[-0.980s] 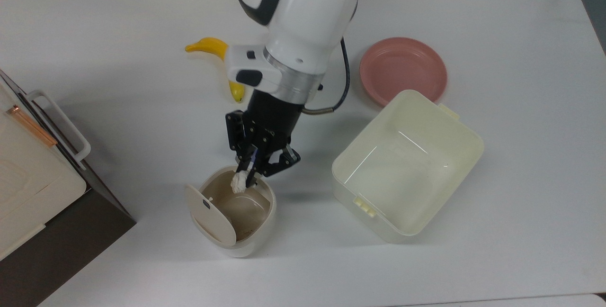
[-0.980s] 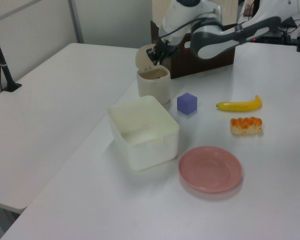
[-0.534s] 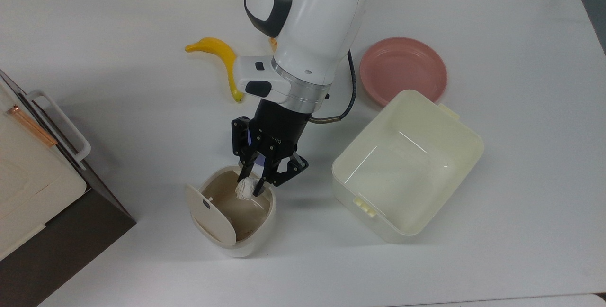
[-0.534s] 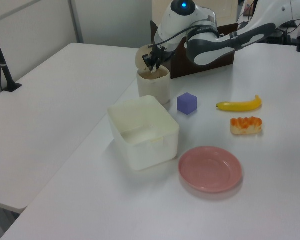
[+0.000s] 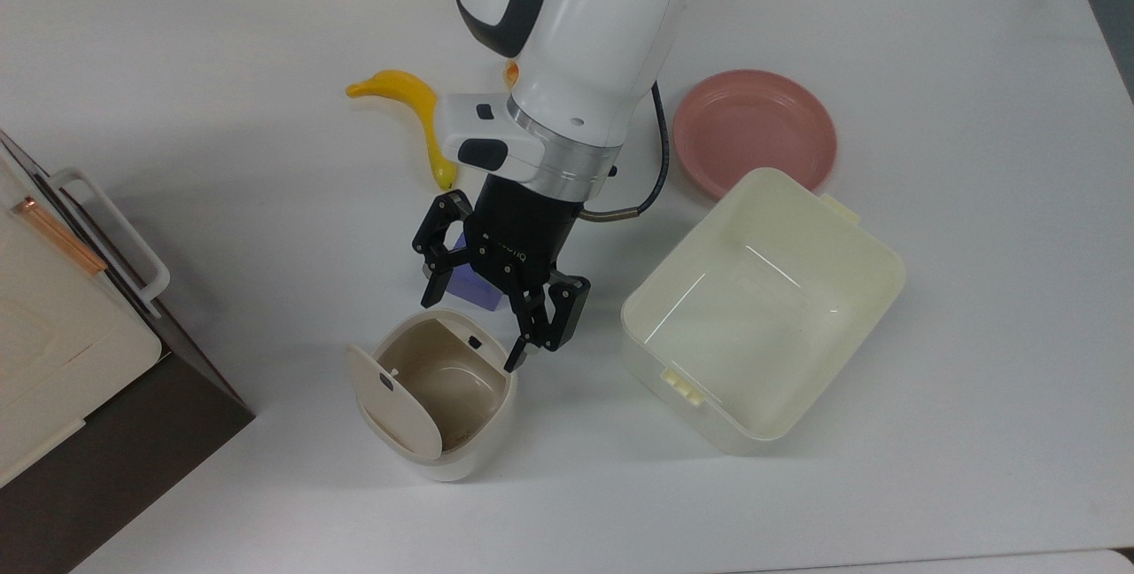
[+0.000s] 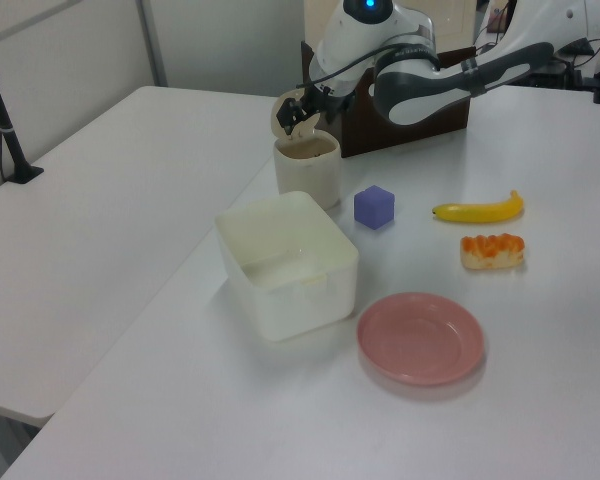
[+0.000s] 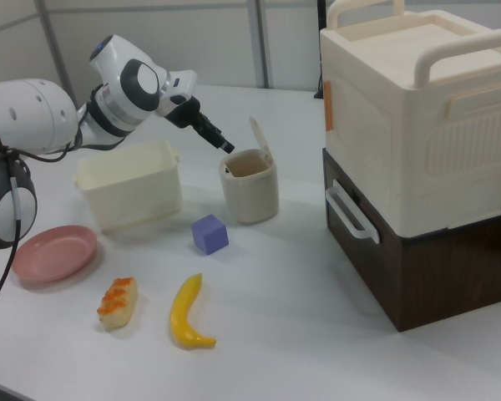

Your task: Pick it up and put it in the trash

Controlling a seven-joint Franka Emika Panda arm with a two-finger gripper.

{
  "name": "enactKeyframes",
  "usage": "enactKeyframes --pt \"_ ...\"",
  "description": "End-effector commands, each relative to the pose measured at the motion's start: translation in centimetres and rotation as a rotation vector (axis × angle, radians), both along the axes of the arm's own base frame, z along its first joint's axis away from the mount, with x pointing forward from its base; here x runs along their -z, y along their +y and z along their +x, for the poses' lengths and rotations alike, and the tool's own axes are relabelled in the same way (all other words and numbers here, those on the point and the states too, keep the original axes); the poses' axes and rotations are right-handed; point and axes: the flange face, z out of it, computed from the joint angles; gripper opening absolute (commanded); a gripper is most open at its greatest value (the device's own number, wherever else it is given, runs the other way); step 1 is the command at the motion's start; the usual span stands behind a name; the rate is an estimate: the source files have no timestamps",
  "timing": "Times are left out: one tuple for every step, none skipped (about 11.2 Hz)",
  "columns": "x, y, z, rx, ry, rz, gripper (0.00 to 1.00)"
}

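Observation:
The trash (image 5: 474,441) is a small rounded beige bin with a tan inside, and its round lid (image 5: 390,399) is tipped up on the top view's left. The same bin stands in the left view (image 6: 307,178) and the right view (image 7: 250,199). My gripper (image 5: 469,333) hangs open just over the bin's far rim, with its fingers spread wide and nothing between them. It is also seen from the side (image 6: 296,108) (image 7: 226,147). The little white paper ball is out of sight, and I see only tan plastic inside the bin.
A cream rectangular tub (image 5: 873,251) sits to the top view's right of the bin, with a pink plate (image 5: 753,127) behind it. A purple cube (image 5: 468,289) lies under my wrist. A banana (image 5: 403,87) and bread loaf (image 6: 492,250) lie farther off. A tall cream case on a brown box (image 7: 417,125) stands nearby.
My fingers, shut on the paper ball over the bin half a second ago, have opened wide. The ball has left them and is gone from sight.

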Motion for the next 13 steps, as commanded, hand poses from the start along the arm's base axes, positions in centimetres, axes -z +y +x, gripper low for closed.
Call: enactKeyframes --pt "-0.6 2.7 -5.2 -0.148 0.185 -0.050 1.00" --pt "-1.7 2.6 -6.9 -0.194 0.236 -0.035 1.00" --pt "-3.4 2.3 -7.9 -0.245 0.284 -0.018 1.00" --pt "-4.9 0.6 -8.9 -0.296 0.359 0.007 1.00" --pt "-6.3 -0.1 -9.9 -0.393 0.440 0.037 1.00" --pt "-7.6 -1.2 -11.2 -0.477 0.519 0.051 1.00" --pt "-9.0 -2.1 -12.3 -0.528 0.576 0.051 1.00" --pt "-10.3 -3.1 -13.3 -0.551 0.621 0.060 1.00" --pt "-11.8 -4.5 -14.4 -0.564 0.643 0.077 1.00" --pt "-13.5 -6.1 -15.7 -0.560 0.642 0.115 1.00" --pt "-14.9 -7.8 -17.0 -0.549 0.652 0.156 1.00" --pt "-16.4 -9.7 -18.1 -0.520 0.631 0.189 1.00" --pt "-17.8 -11.5 -19.1 -0.496 0.604 0.201 1.00"
